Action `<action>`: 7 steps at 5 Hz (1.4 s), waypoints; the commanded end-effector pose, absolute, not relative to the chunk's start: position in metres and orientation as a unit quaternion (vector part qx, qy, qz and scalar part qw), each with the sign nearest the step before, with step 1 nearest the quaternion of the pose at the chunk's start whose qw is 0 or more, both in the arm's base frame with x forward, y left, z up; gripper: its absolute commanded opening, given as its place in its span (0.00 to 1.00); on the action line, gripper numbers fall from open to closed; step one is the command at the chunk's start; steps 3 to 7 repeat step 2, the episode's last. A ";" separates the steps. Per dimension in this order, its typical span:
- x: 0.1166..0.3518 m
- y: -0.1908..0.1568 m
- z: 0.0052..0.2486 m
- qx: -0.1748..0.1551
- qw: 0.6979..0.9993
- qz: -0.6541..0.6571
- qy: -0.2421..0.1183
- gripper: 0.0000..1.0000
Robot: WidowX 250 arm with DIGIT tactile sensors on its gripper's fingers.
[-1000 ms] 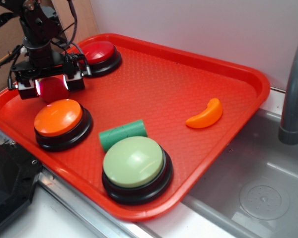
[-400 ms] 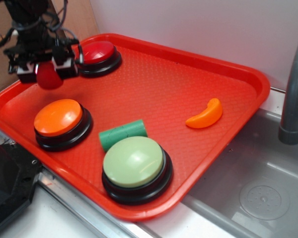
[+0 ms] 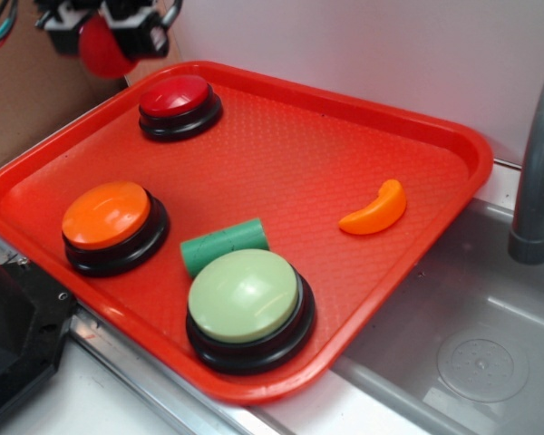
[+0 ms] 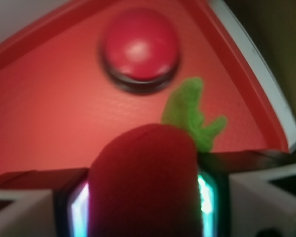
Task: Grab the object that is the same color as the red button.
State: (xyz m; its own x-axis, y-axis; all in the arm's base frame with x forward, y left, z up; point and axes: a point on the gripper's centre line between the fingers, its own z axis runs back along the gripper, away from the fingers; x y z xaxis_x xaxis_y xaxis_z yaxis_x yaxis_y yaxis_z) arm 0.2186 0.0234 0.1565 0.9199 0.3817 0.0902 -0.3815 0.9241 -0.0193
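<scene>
At the upper left we saw the gripper (image 3: 104, 36) raised above the red tray (image 3: 363, 136), its fingers (image 3: 150, 38) clamped on the red toy fruit (image 3: 102, 47), whose green leaf showed in the wrist view. Below it sat the red button (image 3: 179, 104). Further down lay the orange button (image 3: 109, 222), green cylinder (image 3: 224, 245), pale green button (image 3: 247, 304) and orange crescent (image 3: 376, 210).

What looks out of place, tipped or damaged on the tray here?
Nothing stands out. The green cylinder lies on its side between the buttons, and the orange crescent rests flat on the tray. The gripper holds the red fruit clear above the corner.
</scene>
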 end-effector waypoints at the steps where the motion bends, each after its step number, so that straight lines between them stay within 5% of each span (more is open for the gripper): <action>1: 0.233 -0.026 0.221 -0.046 0.996 0.039 -0.072 0.00; 7: 0.236 -0.021 0.206 -0.035 0.996 0.062 -0.059 0.00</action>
